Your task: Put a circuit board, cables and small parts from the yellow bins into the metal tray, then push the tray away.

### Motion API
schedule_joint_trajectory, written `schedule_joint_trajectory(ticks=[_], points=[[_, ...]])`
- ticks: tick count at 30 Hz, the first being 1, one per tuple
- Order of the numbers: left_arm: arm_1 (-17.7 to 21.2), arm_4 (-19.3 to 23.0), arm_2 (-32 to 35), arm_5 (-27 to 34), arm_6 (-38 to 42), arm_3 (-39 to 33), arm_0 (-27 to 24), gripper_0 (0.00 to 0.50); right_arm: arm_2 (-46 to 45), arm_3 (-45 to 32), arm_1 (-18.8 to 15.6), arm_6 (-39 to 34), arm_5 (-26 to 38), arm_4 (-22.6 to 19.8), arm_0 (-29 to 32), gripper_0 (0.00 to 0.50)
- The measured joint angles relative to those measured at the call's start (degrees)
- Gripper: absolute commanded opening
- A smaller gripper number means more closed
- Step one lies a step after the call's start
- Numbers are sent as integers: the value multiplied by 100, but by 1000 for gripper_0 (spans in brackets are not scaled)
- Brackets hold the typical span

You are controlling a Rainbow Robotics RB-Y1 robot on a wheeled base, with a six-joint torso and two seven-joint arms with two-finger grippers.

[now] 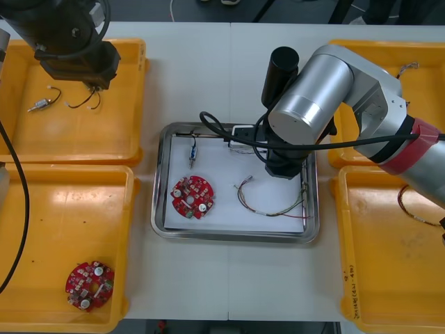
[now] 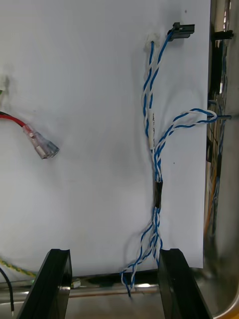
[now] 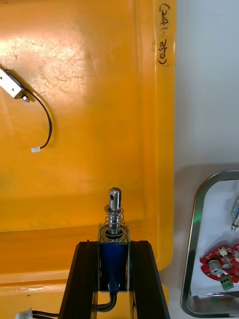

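Your left hand is over the far left yellow bin. It is clenched on a small metal part with a blue body, whose spring and plunger stand up between the fingers. A second metal part on a thin black lead lies on the floor of that bin, well apart from the hand.

Your right hand reaches over the right side of the metal tray in the middle of the desk. Its fingers are released and wide apart over the white inside. The twisted blue and white cable lies on the white there, and one end runs between the fingers, close to one of them.

In the tray you also have a round red circuit board at the left. A small part with black cable lies just beyond it, and the red and yellow cable lies to the right of the board. Another circuit board sits in the near left bin.
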Motion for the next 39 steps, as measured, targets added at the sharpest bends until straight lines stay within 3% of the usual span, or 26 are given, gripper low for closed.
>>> schedule_joint_trajectory(ticks=[11,14,19,22,32,39], points=[[-7,107,-12,2,130,-142,2,0,-931,-850,0,-373,1617,-156,2,500],[-8,141,-15,2,299,-150,2,0,-1318,-1064,-1,-496,1718,-252,3,500],[-17,185,-40,3,343,-202,2,0,-2023,-1458,-7,-1497,1731,-506,5,500],[-51,190,-43,3,343,-225,2,0,-2257,-1674,-57,-1586,1733,-584,5,500],[-343,176,-126,3,344,-245,2,0,-2855,-2240,-607,-2606,1733,-862,119,500],[-586,176,-525,-46,371,-270,1,0,-3640,-2531,-1219,-3256,1734,-978,549,500]])
